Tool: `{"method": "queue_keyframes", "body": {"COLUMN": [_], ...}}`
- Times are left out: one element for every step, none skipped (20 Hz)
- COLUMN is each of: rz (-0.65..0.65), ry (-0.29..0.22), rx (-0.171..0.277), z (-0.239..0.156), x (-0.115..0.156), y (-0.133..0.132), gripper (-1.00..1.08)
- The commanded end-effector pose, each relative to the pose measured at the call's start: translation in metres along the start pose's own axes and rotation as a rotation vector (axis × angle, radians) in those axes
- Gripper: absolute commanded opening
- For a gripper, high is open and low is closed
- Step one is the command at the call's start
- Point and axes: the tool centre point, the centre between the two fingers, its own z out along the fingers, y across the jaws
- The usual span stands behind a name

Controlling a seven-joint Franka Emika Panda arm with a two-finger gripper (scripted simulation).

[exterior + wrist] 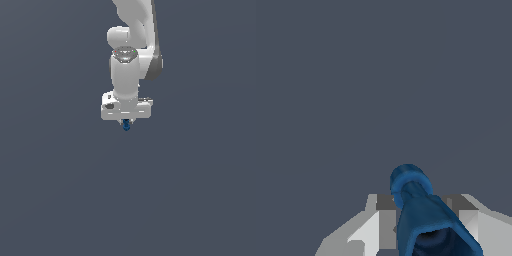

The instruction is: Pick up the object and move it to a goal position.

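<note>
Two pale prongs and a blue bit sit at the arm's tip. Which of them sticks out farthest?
The blue piece. It sits between the pale fingers of the pincer and pokes out past their tips, the only dark-blue, knobbly thing there.

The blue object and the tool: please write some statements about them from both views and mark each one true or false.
1. The blue object sits between the fingers of the tool. True.
2. The object lies alone on the ground, far from the arm. False: it is held at the tool's tip.
3. In the wrist view the object has a rounded knob at its end. True.
4. The object is red. False: it is dark blue.
5. The tool points downward in the exterior view. True.
</note>
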Motion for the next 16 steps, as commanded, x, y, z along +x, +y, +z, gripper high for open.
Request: {"method": "queue_keyframes", "body": {"rz": [0.0, 0.0, 0.0, 0.0, 0.0, 0.0, 0.0, 0.0, 0.0, 0.0, 0.0, 0.0, 0.0, 0.0, 0.0, 0.0], "ry": [0.0, 0.0, 0.0, 0.0, 0.0, 0.0, 0.0, 0.0, 0.0, 0.0, 0.0, 0.0, 0.0, 0.0, 0.0, 0.0], "rx": [0.0, 0.001, 0.001, 0.001, 0.001, 0.001, 0.001, 0.001, 0.001, 0.001, 0.001, 0.001, 0.001, 0.0, 0.0, 0.0], "z": [-0.025, -0.035, -0.045, -0.055, -0.065, -0.074, -0.084, -0.094, -0.104, -0.114, -0.124, -0.133, -0.143, -0.153, -0.162, -0.172], "x": [0.004, 0.006, 0.007, 0.009, 0.011, 0.013, 0.015, 0.017, 0.018, 0.02, 0.022, 0.024, 0.026, 0.028, 0.03, 0.032], "y": [0.007, 0.01, 0.013, 0.016, 0.019, 0.022, 0.025, 0.028, 0.031, 0.034, 0.037, 0.04, 0.043, 0.046, 0.049, 0.052], "gripper": [-1.0, -1.0, -1.0, -1.0, -1.0, -1.0, -1.0, -1.0, -1.0, -1.0, -1.0, -1.0, -1.0, -1.0, -1.0, -1.0]}}
